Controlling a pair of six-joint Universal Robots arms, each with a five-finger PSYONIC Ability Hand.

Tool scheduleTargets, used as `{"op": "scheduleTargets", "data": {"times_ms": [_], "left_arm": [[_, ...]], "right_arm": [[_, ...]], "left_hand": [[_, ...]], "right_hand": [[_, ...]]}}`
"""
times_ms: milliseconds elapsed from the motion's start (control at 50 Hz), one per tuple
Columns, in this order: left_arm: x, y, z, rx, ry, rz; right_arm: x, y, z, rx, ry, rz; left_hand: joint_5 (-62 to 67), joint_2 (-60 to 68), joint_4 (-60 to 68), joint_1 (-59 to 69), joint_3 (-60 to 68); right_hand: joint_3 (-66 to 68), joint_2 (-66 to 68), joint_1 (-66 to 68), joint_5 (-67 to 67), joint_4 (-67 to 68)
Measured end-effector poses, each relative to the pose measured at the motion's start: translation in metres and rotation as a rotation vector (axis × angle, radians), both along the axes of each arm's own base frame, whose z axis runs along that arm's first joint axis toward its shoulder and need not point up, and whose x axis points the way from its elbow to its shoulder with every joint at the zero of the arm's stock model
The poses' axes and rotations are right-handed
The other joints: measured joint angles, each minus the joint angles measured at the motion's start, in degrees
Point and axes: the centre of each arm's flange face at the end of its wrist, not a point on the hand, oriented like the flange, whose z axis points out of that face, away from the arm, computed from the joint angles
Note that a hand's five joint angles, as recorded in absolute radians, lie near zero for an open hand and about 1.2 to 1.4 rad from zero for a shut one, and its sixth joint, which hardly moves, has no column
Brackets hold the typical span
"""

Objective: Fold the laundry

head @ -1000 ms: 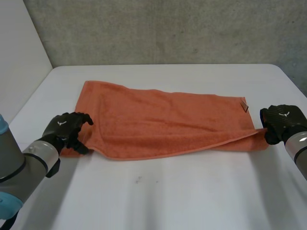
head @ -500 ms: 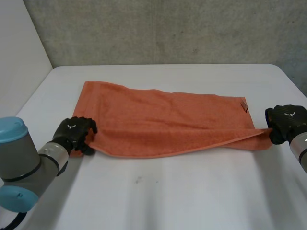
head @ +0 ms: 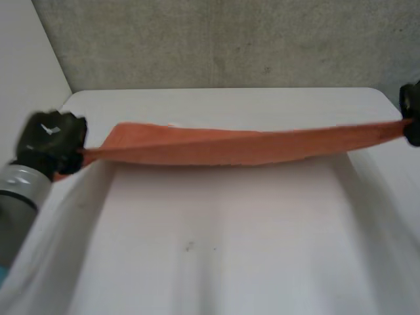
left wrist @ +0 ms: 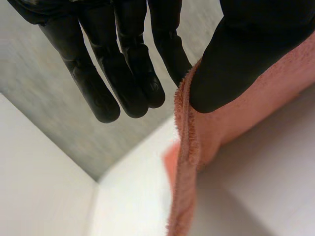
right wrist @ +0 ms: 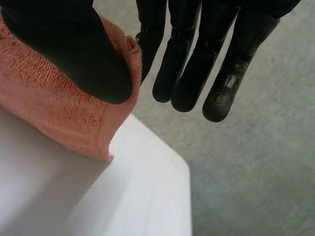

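Towel: taut over tabletop, my left robot hand & right robot hand pinching ends. Step, prob.: lifting towel; nxt: raise higher.

Nubby terry-cloth towel, seemingly matt table

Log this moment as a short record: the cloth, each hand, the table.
cloth: orange towel, stretched in a long band between the two hands, above the table
left hand: pinches the towel's left end between thumb and fingers
right hand: pinches the towel's right end under its thumb
table: white; whether the towel's far edge touches it cannot be told
fold: not yet made
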Motion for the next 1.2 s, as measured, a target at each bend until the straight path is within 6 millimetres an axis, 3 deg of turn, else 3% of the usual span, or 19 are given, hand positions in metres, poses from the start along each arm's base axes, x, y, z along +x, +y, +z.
{"op": "scheduleTargets", "data": {"times_ms": [40,100,180,260,380,560,620,700,760,800,820,840,860,880,900,980,1080,1140,1200], "left_arm": [[0.007,0.02,0.037,-0.074,-0.039,0.01],[0.012,0.038,0.069,-0.144,-0.062,0.021],[0.017,0.054,0.101,-0.225,-0.073,0.032],[0.018,0.057,0.111,-0.247,-0.08,0.021],[0.013,0.04,0.085,-0.133,-0.122,-0.036],[0.004,-0.02,0.006,0.127,-0.26,-0.102],[0.001,-0.047,-0.008,0.144,-0.31,-0.096],[-0.006,-0.073,-0.002,0.087,-0.335,-0.084],[-0.023,-0.098,0.038,-0.092,-0.318,-0.074],[-0.028,-0.102,0.057,-0.168,-0.301,-0.069],[-0.032,-0.104,0.073,-0.238,-0.28,-0.062],[-0.039,-0.104,0.119,-0.43,-0.204,-0.038],[-0.039,-0.104,0.119,-0.43,-0.204,-0.038],[-0.041,-0.098,0.158,-0.591,-0.119,-0.014],[-0.04,-0.094,0.174,-0.66,-0.075,-0.004],[-0.033,-0.08,0.207,-0.804,0.052,0.017],[-0.026,-0.078,0.195,-0.768,0.09,0.022],[-0.023,-0.08,0.149,-0.62,0.067,0.015],[-0.024,-0.08,0.12,-0.534,0.045,-0.003]], "right_arm": [[0.0,0.009,0.022,-0.012,0.022,0.006],[0.001,0.02,0.05,-0.027,0.07,0.015],[0.0,0.034,0.081,-0.039,0.16,0.023],[0.0,0.04,0.087,-0.008,0.223,0.029],[0.001,0.03,0.052,0.156,0.293,0.055],[0.017,-0.002,-0.021,0.377,0.368,0.088],[0.026,-0.015,-0.031,0.372,0.388,0.081],[0.038,-0.037,-0.024,0.291,0.387,0.051],[0.047,-0.073,0.024,0.039,0.283,-0.029],[0.048,-0.078,0.036,-0.015,0.252,-0.043],[0.049,-0.085,0.057,-0.111,0.193,-0.066],[0.048,-0.09,0.096,-0.289,0.074,-0.092],[0.048,-0.09,0.096,-0.289,0.074,-0.092],[0.047,-0.089,0.118,-0.38,0.013,-0.097],[0.046,-0.081,0.146,-0.5,-0.063,-0.096],[0.042,-0.062,0.172,-0.603,-0.13,-0.079],[0.045,-0.057,0.152,-0.529,-0.112,-0.043],[0.05,-0.059,0.099,-0.352,-0.059,0.004],[0.052,-0.06,0.07,-0.259,-0.036,0.021]], "left_hand": [[0.0,0.01,0.06,0.0,0.01],[0.0,0.04,0.22,0.0,0.03],[0.0,0.06,0.23,0.0,0.05],[0.0,0.06,0.24,0.0,0.06],[0.0,0.06,0.26,0.0,0.06],[0.0,0.08,0.26,0.0,0.09],[0.0,0.1,0.26,0.0,0.09],[0.0,0.12,0.27,0.0,0.12],[0.0,0.14,0.27,0.0,0.17],[0.0,0.14,0.27,0.0,0.17],[-0.01,0.14,0.27,0.0,0.17],[0.01,0.14,0.27,0.0,0.18],[0.01,0.14,0.27,0.0,0.18],[0.0,0.15,0.27,0.0,0.18],[0.0,0.15,0.28,0.0,0.18],[0.0,0.15,0.28,0.0,0.18],[0.0,0.16,0.28,0.0,0.18],[0.0,0.19,0.29,0.0,0.19],[0.0,0.22,0.28,0.0,0.2]], "right_hand": [[0.0,0.0,0.0,0.02,0.0],[0.0,0.0,0.0,0.02,0.0],[0.0,0.0,0.0,0.02,0.0],[0.0,0.0,0.0,0.02,0.0],[0.0,0.0,0.0,0.02,0.01],[0.0,0.0,0.0,0.02,0.01],[0.0,0.0,0.0,0.07,0.0],[0.0,0.0,0.0,0.02,0.0],[0.0,0.0,0.0,0.08,0.0],[0.0,0.0,0.0,0.02,0.0],[0.0,0.0,0.0,0.02,0.0],[0.0,0.0,0.0,0.02,0.0],[0.0,0.0,0.0,0.02,0.0],[0.0,0.0,0.0,0.02,0.0],[0.0,0.0,0.0,0.03,0.0],[0.0,0.0,0.0,0.08,0.01],[0.0,0.0,0.0,0.12,0.01],[0.0,0.0,0.0,0.15,0.0],[0.0,0.0,0.0,0.15,0.01]]}}
